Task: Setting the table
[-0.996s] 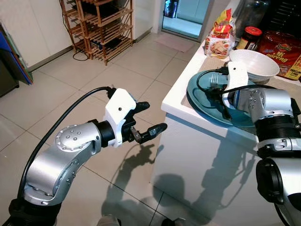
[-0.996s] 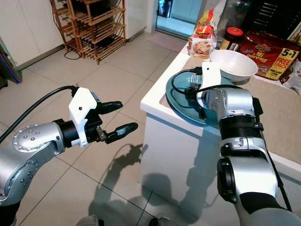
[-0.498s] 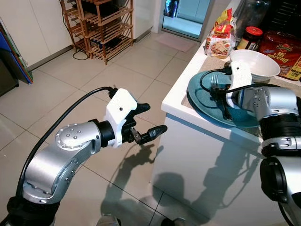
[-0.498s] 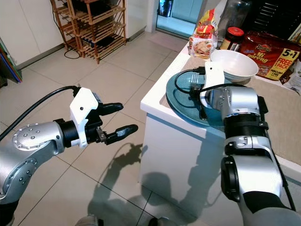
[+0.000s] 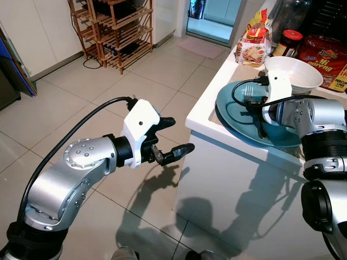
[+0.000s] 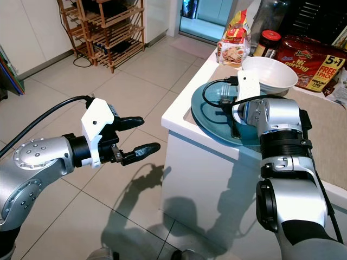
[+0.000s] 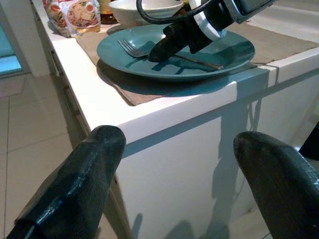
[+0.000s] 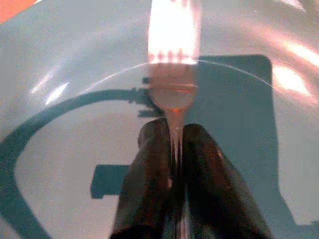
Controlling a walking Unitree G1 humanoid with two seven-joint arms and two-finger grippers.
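Observation:
A teal plate sits on a beige placemat at the near corner of the white counter. A silver fork lies low across the plate, tines toward the plate's far rim. My right gripper is down on the plate, shut on the fork's neck, just behind the tines. Off to the left of the counter my left gripper hangs over the tiled floor, open with nothing between its fingers.
A white bowl stands just behind the plate, with snack packets and a red-lidded jar further back. A wooden shelf rack stands across the floor. The counter's edge is right in front of my left gripper.
My right wrist has shifted slightly toward the bowl, still shut on the fork over the plate. The left gripper has barely moved.

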